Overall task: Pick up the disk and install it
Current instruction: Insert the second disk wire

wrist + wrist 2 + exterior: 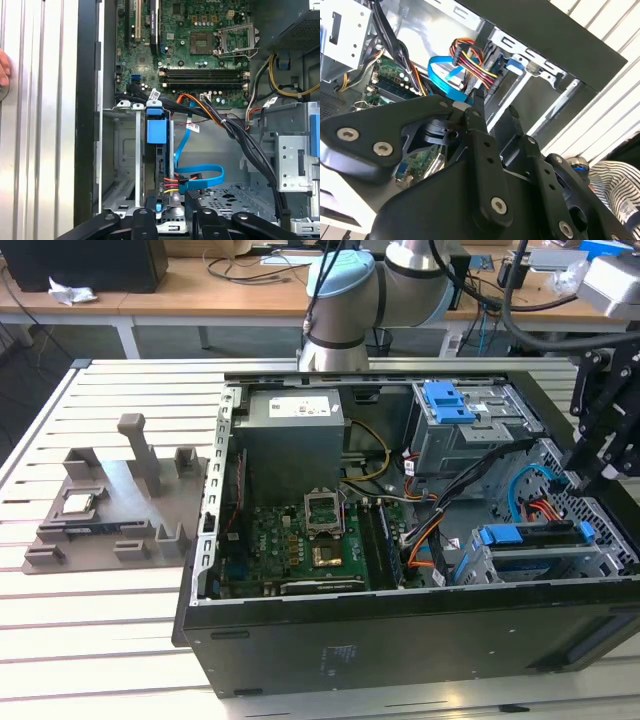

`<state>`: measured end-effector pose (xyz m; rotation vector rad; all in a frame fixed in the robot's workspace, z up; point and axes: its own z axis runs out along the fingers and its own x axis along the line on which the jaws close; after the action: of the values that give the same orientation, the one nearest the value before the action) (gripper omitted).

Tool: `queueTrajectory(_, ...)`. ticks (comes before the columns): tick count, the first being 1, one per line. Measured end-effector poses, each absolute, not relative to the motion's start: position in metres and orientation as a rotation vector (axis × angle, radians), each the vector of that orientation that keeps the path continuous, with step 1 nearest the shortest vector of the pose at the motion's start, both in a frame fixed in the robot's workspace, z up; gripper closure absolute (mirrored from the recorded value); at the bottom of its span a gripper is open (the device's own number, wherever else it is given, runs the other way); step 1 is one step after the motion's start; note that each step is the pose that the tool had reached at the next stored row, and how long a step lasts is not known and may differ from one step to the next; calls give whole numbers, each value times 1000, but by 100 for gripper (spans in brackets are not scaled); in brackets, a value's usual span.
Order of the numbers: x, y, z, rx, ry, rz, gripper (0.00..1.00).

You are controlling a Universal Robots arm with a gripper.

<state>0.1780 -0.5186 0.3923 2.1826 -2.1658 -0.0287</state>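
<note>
One open computer case, one grey fixture tray, two blue-topped drive cages.

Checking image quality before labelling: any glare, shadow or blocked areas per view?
Exterior view: even light, slatted table bright, case interior darker but readable. Second wrist view: the gripper blocks the lower half, with daylight glare on the slats beyond the case. First wrist view: motherboard evenly lit, drive cage in shadow.

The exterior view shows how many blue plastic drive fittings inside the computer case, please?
2: a blue bracket atop the upper drive cage, and a blue caddy in the lower drive cage; more may be hidden.
</note>
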Motion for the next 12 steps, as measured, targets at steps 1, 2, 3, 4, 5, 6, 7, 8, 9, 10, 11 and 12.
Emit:
queueTrajectory(1,177,-517,391,2182,-2166,-29,64)
queueTrajectory(2,177,-516,390,2183,-2166,-29,64)
queueTrajectory(3,174,-515,388,2183,-2166,-29,64)
queueTrajectory(4,173,-515,386,2183,-2166,-29,64)
queueTrajectory(5,171,-515,384,2183,-2166,-29,64)
queueTrajectory(6,170,-516,382,2183,-2166,-29,64)
queueTrajectory(7,170,-516,380,2183,-2166,-29,64)
queueTrajectory(8,170,-516,378,2183,-2166,-29,64)
queueTrajectory(9,170,-516,377,2183,-2166,-29,64)
queueTrajectory(10,170,-516,377,2183,-2166,-29,64)
queueTrajectory(11,170,-516,377,2183,-2166,-29,64)
queueTrajectory(12,170,-516,377,2183,-2166,-30,64)
